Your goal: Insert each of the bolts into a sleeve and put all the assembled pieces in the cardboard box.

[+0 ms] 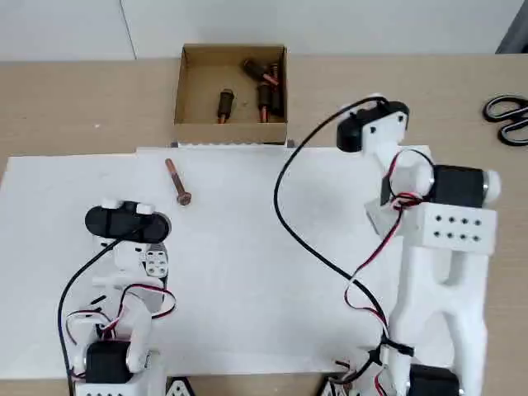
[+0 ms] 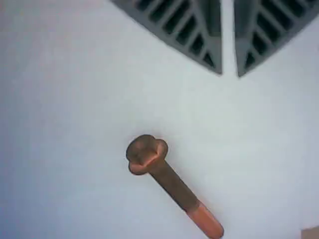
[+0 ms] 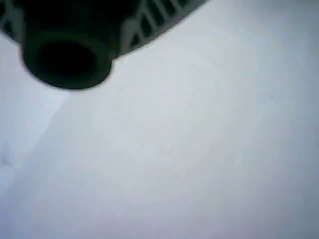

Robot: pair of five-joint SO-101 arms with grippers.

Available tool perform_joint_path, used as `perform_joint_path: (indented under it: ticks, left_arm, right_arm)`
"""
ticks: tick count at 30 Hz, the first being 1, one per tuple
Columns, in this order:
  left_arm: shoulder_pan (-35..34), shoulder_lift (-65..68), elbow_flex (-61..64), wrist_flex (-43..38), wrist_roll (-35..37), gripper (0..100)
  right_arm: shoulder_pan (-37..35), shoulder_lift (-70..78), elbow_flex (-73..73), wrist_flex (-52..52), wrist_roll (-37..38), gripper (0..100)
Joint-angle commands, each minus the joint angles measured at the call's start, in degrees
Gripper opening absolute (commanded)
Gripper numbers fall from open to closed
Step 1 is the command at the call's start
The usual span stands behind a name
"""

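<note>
A copper-coloured bolt (image 1: 177, 183) lies loose on the white sheet (image 1: 247, 272), a short way in front of the cardboard box (image 1: 233, 130). The left wrist view shows this bolt (image 2: 169, 185) close by, its flanged head nearest my left gripper (image 2: 228, 70). That gripper hovers just short of the bolt with its ribbed fingers (image 2: 192, 30) slightly apart and nothing between them. My right gripper (image 3: 75, 30) is shut on a black sleeve (image 3: 67, 62), whose open end hangs over the sheet. The right arm (image 1: 373, 128) stands to the right of the box.
Several bolt-and-sleeve pieces (image 1: 264, 95) lie inside the box at the table's back edge. Black scissors (image 1: 507, 115) rest on the bare table at the far right. A black cable (image 1: 285, 206) loops over the sheet's middle.
</note>
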Motion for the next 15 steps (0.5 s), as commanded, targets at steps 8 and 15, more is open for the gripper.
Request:
perform_joint_path:
  ticks: [8, 15]
  left_arm:
    - [-0.3, 40.2, -31.2, 0.8, 0.3, 1]
    - [0.0, 68.3, -55.7, 8.6, 7.0, 1]
  right_arm:
    - [6.7, -11.6, 8.5, 0.3, -0.6, 0.3]
    - [6.8, -19.0, 16.3, 0.3, -1.1, 0.3]
